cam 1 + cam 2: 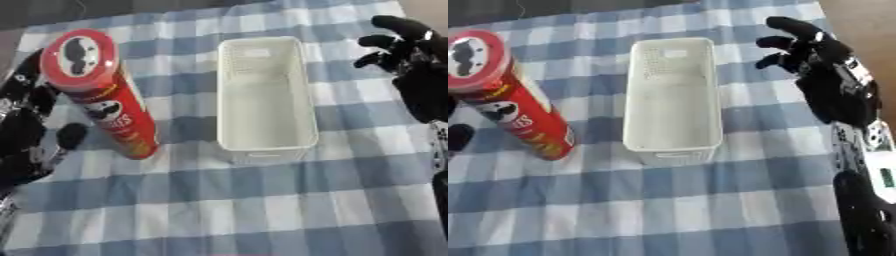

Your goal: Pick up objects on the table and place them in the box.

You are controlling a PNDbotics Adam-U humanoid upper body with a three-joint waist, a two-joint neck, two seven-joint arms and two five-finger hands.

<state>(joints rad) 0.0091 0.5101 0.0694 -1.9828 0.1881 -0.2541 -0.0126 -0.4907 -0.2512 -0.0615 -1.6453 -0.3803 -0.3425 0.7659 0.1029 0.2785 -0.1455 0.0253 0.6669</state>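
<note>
Pringles can (103,95) stands beside the empty white box (264,95); left hand (31,125) touches it, grasp unclear; right hand (820,55) hovers relaxed, holding nothing.

Your right hand (820,55) hangs at the far right, fingers spread and slightly bent, holding nothing, with the black forearm running back toward the near right edge. Your left hand (26,130) sits at the left edge, fingers relaxed and uncurled.
</note>
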